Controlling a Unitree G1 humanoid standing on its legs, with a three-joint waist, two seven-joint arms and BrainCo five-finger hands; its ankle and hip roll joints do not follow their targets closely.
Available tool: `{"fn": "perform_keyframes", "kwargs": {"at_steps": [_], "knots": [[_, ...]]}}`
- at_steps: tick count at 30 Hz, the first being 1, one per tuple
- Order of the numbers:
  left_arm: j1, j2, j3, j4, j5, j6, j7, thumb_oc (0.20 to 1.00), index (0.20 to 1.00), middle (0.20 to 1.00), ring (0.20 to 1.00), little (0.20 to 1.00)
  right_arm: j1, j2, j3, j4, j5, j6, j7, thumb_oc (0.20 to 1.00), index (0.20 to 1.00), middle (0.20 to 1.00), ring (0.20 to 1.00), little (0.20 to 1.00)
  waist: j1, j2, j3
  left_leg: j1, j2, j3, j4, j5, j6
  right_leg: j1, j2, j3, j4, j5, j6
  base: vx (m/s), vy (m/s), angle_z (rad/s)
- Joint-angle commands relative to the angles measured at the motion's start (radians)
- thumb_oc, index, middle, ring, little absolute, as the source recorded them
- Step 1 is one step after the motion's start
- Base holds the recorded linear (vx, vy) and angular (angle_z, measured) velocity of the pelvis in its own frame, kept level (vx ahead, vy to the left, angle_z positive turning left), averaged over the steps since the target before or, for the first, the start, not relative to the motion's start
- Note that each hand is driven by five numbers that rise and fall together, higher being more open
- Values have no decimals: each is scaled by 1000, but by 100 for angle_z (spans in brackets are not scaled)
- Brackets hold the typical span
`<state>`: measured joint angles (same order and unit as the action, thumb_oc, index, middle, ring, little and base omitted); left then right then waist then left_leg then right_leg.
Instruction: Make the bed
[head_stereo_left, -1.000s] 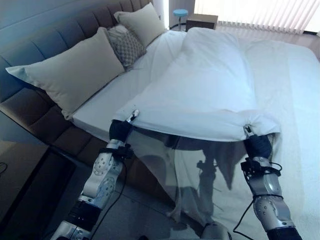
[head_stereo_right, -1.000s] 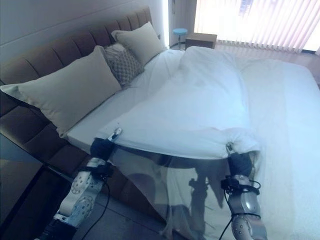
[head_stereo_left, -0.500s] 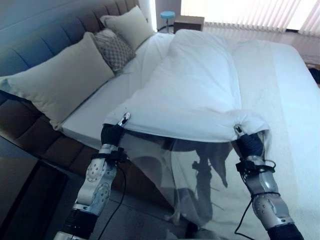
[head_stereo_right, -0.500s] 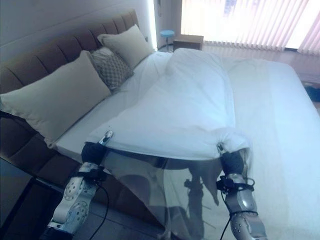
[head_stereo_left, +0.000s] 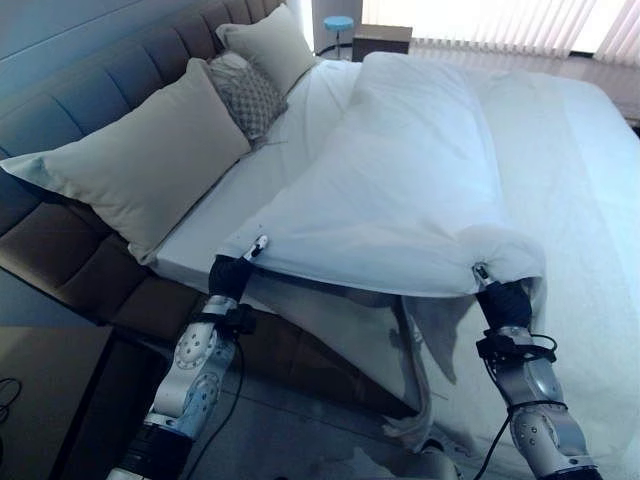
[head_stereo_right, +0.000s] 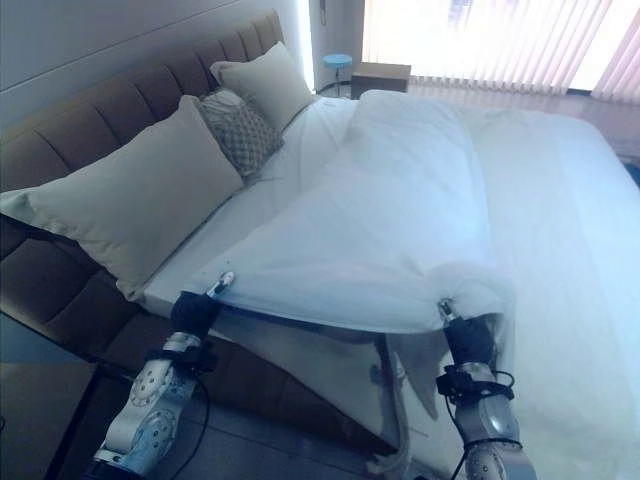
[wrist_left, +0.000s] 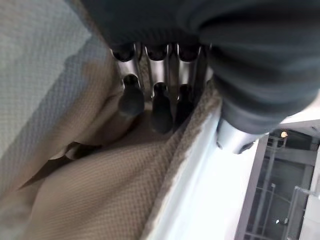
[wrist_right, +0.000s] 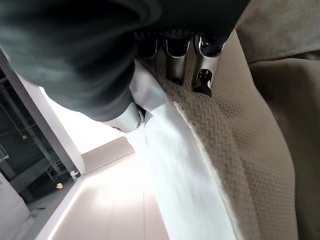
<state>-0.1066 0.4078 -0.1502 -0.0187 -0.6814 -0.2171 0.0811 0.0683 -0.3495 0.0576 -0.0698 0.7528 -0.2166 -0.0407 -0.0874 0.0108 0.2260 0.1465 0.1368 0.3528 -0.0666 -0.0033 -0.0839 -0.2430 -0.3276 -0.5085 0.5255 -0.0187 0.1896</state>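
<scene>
Left hand (head_stereo_left: 243, 262) and right hand (head_stereo_left: 492, 283) pinching white quilted duvet (head_stereo_left: 400, 190) edge off padded brown headboard (head_stereo_left: 90, 100); weak pinch risks slip, uneven lay.

- One bed (head_stereo_left: 590, 200)
- One white duvet (head_stereo_left: 410, 190)
- Two plain pillows (head_stereo_left: 140, 165) (head_stereo_left: 268, 42)
- One patterned cushion (head_stereo_left: 245, 95)
- One blue stool (head_stereo_left: 338, 24)
- Two nightstands (head_stereo_left: 380, 40)
</scene>
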Motion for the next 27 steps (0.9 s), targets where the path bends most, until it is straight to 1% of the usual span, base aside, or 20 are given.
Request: {"fn": "perform_keyframes", "kwargs": {"at_steps": [1,2,3,4,5,6,7,8,9,10,11,12,14,15,17,18,19,21,23,27], "knots": [[-47,67,245,-147,11,-185,30,200,200,200,200,200,-42,-58,-95,-12,1,-76,20,200,200,200,200,200,36,-28,-68,-11,-112,-48,-2,10,25,149,156,12,-327,50,-59,23,-87,8],[-32,55,243,-146,7,-183,26,200,200,200,200,200,-40,-67,-91,-12,-3,-80,17,200,200,200,200,200,34,-26,-71,-31,-115,-50,59,4,14,157,185,55,-357,39,-73,46,-64,19],[-23,42,252,-147,4,-186,21,200,200,200,200,200,-36,-71,-91,-10,0,-82,21,200,200,200,200,200,44,-23,-75,-48,-116,-43,122,6,-4,176,190,43,-389,36,-87,39,-18,8],[-23,41,252,-147,4,-185,21,200,200,200,200,200,-36,-72,-91,-10,0,-82,21,200,200,200,200,200,43,-22,-75,-50,-113,-44,127,3,-5,178,192,42,-393,38,-88,4,21,-11],[-13,31,264,-143,10,-184,16,200,200,200,200,200,-50,-75,-71,2,-13,-78,22,200,200,200,200,200,72,-19,-69,-59,-114,-87,182,13,-31,220,201,35,-438,27,-105,-18,20,-19],[-13,31,264,-143,10,-184,15,200,200,200,200,200,-51,-75,-71,2,-13,-79,22,200,200,200,200,200,73,-19,-68,-59,-113,-86,184,12,-32,222,202,36,-439,28,-105,-40,70,-28],[-20,32,261,-136,13,-183,18,200,200,200,200,200,-59,-78,-65,4,-18,-77,16,200,200,200,200,200,81,-21,-69,-75,-115,-123,203,26,-42,224,203,50,-442,30,-106,-8,100,-38],[-19,34,271,-135,16,-183,20,200,200,200,200,200,-59,-77,-67,-5,-10,-76,19,200,200,200,200,200,80,-32,-67,-89,-78,-108,228,25,-55,237,191,49,-445,30,-96,-3,181,-40],[-14,33,280,-138,15,-187,21,200,200,200,200,200,-61,-78,-69,-10,-3,-75,24,200,200,200,200,200,67,-49,-68,-85,-4,-44,228,26,-61,235,161,40,-443,39,-82,21,136,-26],[-13,33,281,-139,15,-187,21,200,200,200,200,200,-61,-78,-68,-10,-2,-74,24,200,200,200,200,200,70,-49,-68,-83,-3,-41,230,23,-62,235,163,43,-441,38,-82,42,250,-3],[-8,31,281,-137,0,-196,21,200,200,200,200,200,-59,-83,-65,3,-10,-75,17,200,200,200,200,200,65,-52,-80,-79,95,3,189,85,-73,232,132,34,-459,39,-67,76,273,20],[-5,30,279,-140,-7,-195,22,200,200,200,200,200,-49,-85,-65,0,-11,-72,13,200,200,200,200,200,66,-43,-91,-85,101,-15,162,111,-79,240,123,22,-464,31,-61,101,363,38],[-2,24,273,-142,-5,-183,18,200,200,200,200,200,-34,-95,-84,-1,-11,-68,14,200,200,200,200,200,56,-24,-92,-80,79,-24,112,121,-85,249,106,10,-444,23,-59,89,340,20],[-4,19,254,-136,-14,-175,6,200,200,200,200,200,-20,-96,-108,-2,-22,-65,11,200,200,200,200,200,40,-14,-87,-55,55,-2,63,102,-78,252,77,0,-426,40,-58,71,291,-2],[6,18,252,-136,-1,-167,-1,200,200,200,200,200,-4,-82,-122,1,-29,-60,10,200,200,200,200,200,39,-10,-82,-39,19,-4,28,88,-63,242,53,2,-412,62,-50,83,265,24],[6,18,252,-137,-1,-167,-1,200,200,200,200,200,-3,-82,-122,1,-29,-60,10,200,200,200,200,200,39,-10,-82,-37,18,-4,27,88,-62,242,52,2,-412,62,-49,140,231,34],[14,16,253,-135,-1,-163,-7,200,200,200,200,200,9,-72,-129,10,-40,-56,8,200,200,200,200,200,35,-8,-81,-18,3,-9,8,60,-63,247,42,16,-410,60,-31,117,125,23],[25,11,274,-118,4,-173,7,200,200,200,200,200,9,-52,-134,19,-60,-60,-4,200,200,200,200,200,36,-9,-58,-12,-38,-3,-10,33,-35,227,16,23,-402,74,-15,86,209,-1],[26,9,278,-118,3,-177,13,200,200,200,200,200,4,-49,-133,25,-64,-62,-7,200,200,200,200,200,36,-11,-49,-16,-45,4,-11,28,-29,210,12,31,-395,78,-11,-18,116,-18],[37,2,291,-123,-1,-193,12,200,200,200,200,200,-10,-61,-151,22,-95,-70,-22,200,200,200,200,200,37,-12,27,-92,-57,6,41,10,-17,114,-9,53,-355,85,-5,-142,79,-21]]}}
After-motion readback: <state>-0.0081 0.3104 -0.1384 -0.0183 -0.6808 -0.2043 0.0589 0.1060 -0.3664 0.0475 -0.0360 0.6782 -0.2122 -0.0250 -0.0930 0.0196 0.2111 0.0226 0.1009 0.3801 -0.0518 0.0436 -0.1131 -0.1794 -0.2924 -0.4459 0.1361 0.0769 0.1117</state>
